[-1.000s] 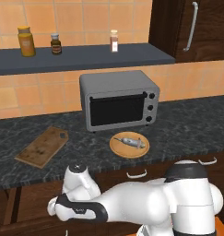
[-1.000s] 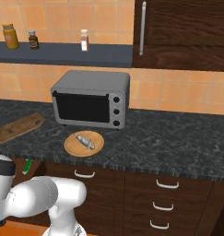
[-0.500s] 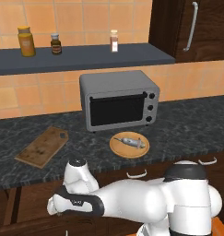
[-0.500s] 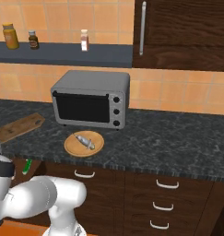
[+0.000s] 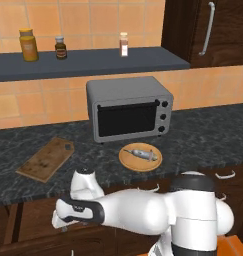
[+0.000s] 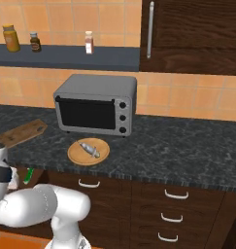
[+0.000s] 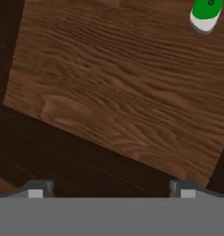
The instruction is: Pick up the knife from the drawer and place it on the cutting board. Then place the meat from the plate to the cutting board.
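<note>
In the hand view my gripper is open, its two fingertips wide apart with nothing between them. It looks down on the wooden floor of the open drawer. The knife's green handle lies at the top right corner of that view, well away from the fingertips; its blade is cut off by the frame. The knife also peeks out under the counter edge beside my hand. On the counter lie the cutting board, bare, and the round plate with the meat on it.
A grey toaster oven stands behind the plate. Three bottles, one of them a jar, sit on the dark shelf above. Stacked drawers with white handles are at the right. My white arm stretches low in front of the counter edge.
The hand has shifted slightly right and up in front of the counter. The gripper has stayed open. Board, plate and meat have not moved.
</note>
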